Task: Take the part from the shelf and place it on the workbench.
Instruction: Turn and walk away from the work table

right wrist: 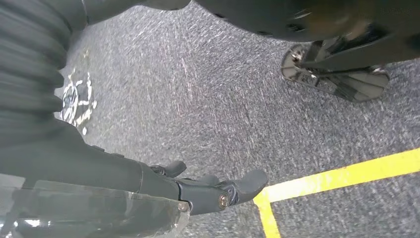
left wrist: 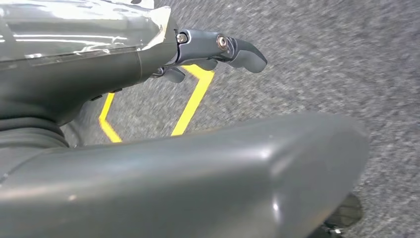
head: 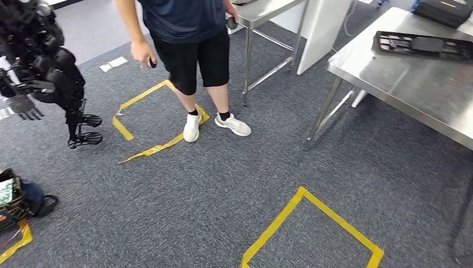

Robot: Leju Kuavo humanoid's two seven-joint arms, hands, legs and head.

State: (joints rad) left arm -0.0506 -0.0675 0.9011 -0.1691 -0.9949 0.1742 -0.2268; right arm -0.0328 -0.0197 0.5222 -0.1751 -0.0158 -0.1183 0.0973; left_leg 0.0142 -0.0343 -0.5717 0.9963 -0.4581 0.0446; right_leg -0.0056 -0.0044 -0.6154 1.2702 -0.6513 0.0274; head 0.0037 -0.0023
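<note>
A flat black grid-like part (head: 424,46) lies on the steel workbench (head: 401,84) at the right of the head view. My left hand (left wrist: 208,47) hangs over grey carpet with its fingers stretched out and nothing in them. My right hand (right wrist: 208,191) also hangs low above the carpet, its fingers apart and holding nothing. Both hands are far from the workbench.
A person (head: 189,50) stands ahead beside a second steel table (head: 262,11), holding a small dark object in each hand. Another dark robot (head: 50,72) stands at the far left. Yellow tape squares (head: 312,223) mark the carpet. A bag (head: 22,201) lies at the lower left.
</note>
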